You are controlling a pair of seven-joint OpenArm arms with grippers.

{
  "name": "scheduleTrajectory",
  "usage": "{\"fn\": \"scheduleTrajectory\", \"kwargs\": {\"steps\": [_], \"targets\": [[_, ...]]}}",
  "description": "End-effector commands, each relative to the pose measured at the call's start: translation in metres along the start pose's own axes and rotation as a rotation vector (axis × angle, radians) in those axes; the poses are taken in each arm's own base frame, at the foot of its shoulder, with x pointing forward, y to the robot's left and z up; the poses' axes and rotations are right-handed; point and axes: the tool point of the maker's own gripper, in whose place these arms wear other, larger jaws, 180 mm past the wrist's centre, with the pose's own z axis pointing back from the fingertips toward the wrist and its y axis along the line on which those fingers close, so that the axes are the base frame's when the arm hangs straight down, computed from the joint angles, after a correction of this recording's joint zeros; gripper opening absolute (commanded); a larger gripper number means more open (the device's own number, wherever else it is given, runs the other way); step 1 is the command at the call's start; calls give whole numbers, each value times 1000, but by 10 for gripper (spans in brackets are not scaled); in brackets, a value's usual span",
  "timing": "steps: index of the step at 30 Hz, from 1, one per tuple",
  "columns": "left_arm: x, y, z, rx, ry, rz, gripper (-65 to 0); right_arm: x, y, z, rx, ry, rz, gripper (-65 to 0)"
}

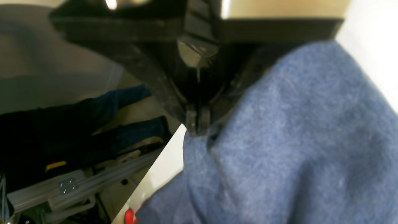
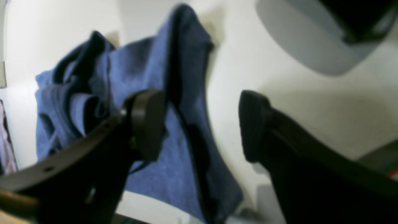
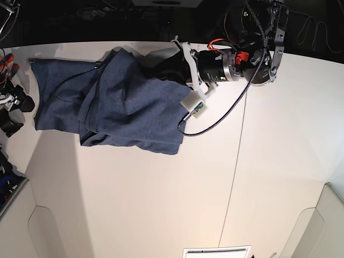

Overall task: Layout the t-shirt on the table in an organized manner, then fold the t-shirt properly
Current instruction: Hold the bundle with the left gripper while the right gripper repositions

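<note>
Base view: t-shirt (image 3: 126,102) (rumpled) at table (image 3: 161,204) edge

**Surroundings at the edges of the views**

Base view: two raised white corner panels, one at lower left (image 3: 33,228) and one at lower right (image 3: 322,220); a small white slatted plate (image 3: 216,251) at the bottom edge between them; the right arm and its black gripper (image 3: 13,110) at the left edge; loose thin cables (image 3: 317,27) on the dark ground at upper right.

Left wrist view: blurred aluminium rails (image 1: 77,186), a yellow tab (image 1: 56,165) above them, and a red knob (image 1: 129,216) at the bottom edge.
</note>
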Motion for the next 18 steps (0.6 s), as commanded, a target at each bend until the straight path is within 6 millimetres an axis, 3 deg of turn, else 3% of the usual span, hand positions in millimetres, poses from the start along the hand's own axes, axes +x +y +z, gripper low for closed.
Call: {"fn": "scheduleTrajectory", "kwargs": {"steps": [1, 9, 14, 18], "targets": [[15, -7, 1, -26, -53, -19, -650, 20, 0, 10, 2, -48, 30, -275], [20, -6, 1, -24, -65, -29, -650, -13, 17, -20, 17, 91, 104, -276], [25, -5, 1, -23, -71, -38, -650, -38, 5, -37, -32, 160, 119, -276], [25, -5, 1, -23, -72, -38, -650, -42, 5, -38, -20, 166, 96, -277]]}}
